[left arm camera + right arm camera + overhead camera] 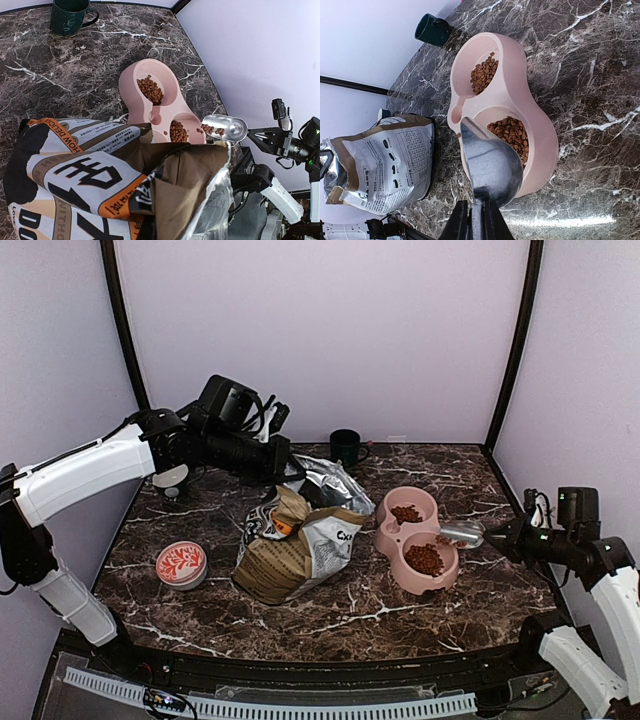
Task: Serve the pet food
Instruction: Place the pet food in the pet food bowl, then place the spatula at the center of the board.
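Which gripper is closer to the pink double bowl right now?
Right. The right gripper sits just off the bowl's right side, holding a scoop at its rim. The left gripper is on the bag's other side, toward the table's back left.

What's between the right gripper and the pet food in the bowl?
The metal scoop in the right gripper, at the pink bowl rim beside the pet food; top view shows it.

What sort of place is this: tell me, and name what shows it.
Probably a lab test booth, not a home: plain pale walls boxing in a marble-patterned table, with black frame posts at the corners.
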Action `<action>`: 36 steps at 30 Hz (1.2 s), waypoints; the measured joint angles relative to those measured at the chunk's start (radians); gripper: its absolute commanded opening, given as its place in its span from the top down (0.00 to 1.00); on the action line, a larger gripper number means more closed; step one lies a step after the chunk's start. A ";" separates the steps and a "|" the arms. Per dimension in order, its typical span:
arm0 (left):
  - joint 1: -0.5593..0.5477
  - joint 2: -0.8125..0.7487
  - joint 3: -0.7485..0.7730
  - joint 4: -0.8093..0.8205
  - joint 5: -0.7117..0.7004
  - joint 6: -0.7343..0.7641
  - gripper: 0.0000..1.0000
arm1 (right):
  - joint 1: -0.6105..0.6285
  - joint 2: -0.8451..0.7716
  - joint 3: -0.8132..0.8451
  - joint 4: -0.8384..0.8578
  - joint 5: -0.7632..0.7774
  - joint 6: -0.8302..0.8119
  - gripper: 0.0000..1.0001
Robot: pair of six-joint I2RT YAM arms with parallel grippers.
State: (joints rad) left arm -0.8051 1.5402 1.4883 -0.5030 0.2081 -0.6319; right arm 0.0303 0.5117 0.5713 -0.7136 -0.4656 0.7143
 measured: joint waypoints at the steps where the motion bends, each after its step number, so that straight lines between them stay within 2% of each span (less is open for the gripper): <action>1: 0.000 0.000 0.000 0.000 0.000 0.000 1.00 | 0.000 0.000 0.001 -0.001 0.000 -0.002 1.00; 13: 0.000 0.000 0.000 0.000 0.000 0.000 1.00 | 0.000 0.029 0.006 -0.032 -0.005 -0.034 1.00; 30: 0.000 0.000 0.000 0.000 0.000 0.005 1.00 | 0.001 0.151 0.040 -0.096 -0.016 -0.124 1.00; 36: 0.000 0.003 0.001 0.000 0.000 0.010 1.00 | 0.047 0.202 0.059 -0.123 0.008 -0.136 1.00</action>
State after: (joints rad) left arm -0.8051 1.5429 1.4895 -0.5034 0.2085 -0.6224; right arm 0.0776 0.7139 0.6300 -0.8364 -0.4580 0.5781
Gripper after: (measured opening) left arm 0.008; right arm 0.094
